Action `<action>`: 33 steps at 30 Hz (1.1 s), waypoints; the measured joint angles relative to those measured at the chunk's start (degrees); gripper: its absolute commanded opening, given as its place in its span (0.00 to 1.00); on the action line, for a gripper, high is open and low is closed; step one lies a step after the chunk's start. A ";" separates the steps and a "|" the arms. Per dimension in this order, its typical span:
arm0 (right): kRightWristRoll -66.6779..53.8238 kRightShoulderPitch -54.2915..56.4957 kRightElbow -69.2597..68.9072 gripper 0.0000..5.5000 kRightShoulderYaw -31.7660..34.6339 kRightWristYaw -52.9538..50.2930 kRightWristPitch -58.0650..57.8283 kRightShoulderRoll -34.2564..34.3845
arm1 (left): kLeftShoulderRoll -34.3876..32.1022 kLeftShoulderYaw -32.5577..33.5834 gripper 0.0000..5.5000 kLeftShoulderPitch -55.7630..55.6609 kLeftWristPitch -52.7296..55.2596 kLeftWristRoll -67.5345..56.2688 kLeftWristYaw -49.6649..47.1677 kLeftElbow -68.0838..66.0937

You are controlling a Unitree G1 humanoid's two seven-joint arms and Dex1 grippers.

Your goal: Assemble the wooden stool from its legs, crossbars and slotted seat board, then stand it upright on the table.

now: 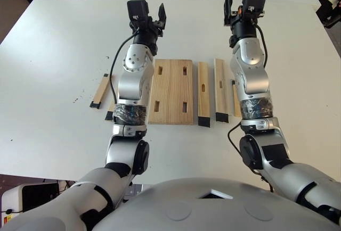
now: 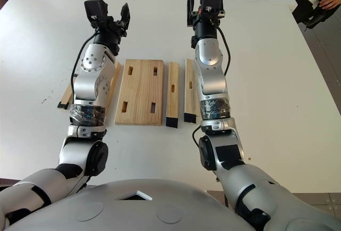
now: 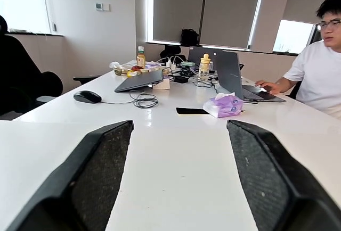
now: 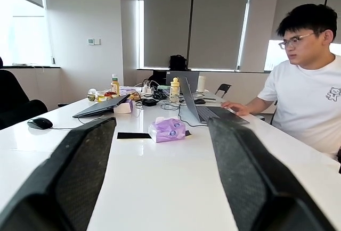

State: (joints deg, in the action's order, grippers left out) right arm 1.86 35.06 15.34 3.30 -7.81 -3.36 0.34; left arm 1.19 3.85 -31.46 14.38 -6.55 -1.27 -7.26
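A: Where was the seat board?

B: It lay flat on the white counter, between the two forearms. It was a pale wooden rectangle with visible grain and four dark rectangular slots, two near each short end.

A: And the other parts?

B: Just to its right lay one long strip, and close beside that a second strip. Both were pale wood with a small slot at mid-length and a black end toward the robot. A third strip sat half hidden behind the right forearm. On the left, a short bar with a black end lay apart from the board, and another bar ran alongside the left forearm, partly covered by it.

A: What about the grippers?

B: The left gripper was held above the counter beyond the board's far edge, its fingers spread wide with nothing between them. The right gripper was likewise raised past the strips, gaping and empty.

A: Was anything assembled?

B: No, every piece lay separate and flat.
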 measured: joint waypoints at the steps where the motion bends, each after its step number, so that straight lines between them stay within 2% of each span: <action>1: -0.51 0.01 0.02 0.58 0.27 -0.03 -0.01 0.14 | 0.13 0.20 0.59 -0.02 0.02 -0.21 -0.07 0.11; 9: -0.77 1.69 2.02 0.58 -0.70 0.15 -0.01 1.71 | -0.04 1.74 0.59 -1.78 0.66 -0.44 -1.49 -0.39; 18: -0.80 0.05 -0.43 0.58 -0.68 -1.96 1.45 3.94 | -0.33 -2.58 0.59 -1.67 -6.51 6.96 -4.86 -1.42; 26: 1.33 1.11 1.56 0.58 -1.11 -2.04 4.56 2.48 | -0.36 -0.70 0.59 -1.85 -8.88 6.52 -5.29 -3.71; 33: 1.41 2.04 2.47 0.58 -1.67 -1.44 4.44 1.86 | -0.05 0.00 0.59 -1.78 -6.53 5.19 -4.79 -3.37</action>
State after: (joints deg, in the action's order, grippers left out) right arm 3.27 37.11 17.81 1.63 -9.25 1.08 2.21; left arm 1.14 3.85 -33.23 7.85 -1.36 -6.06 -10.63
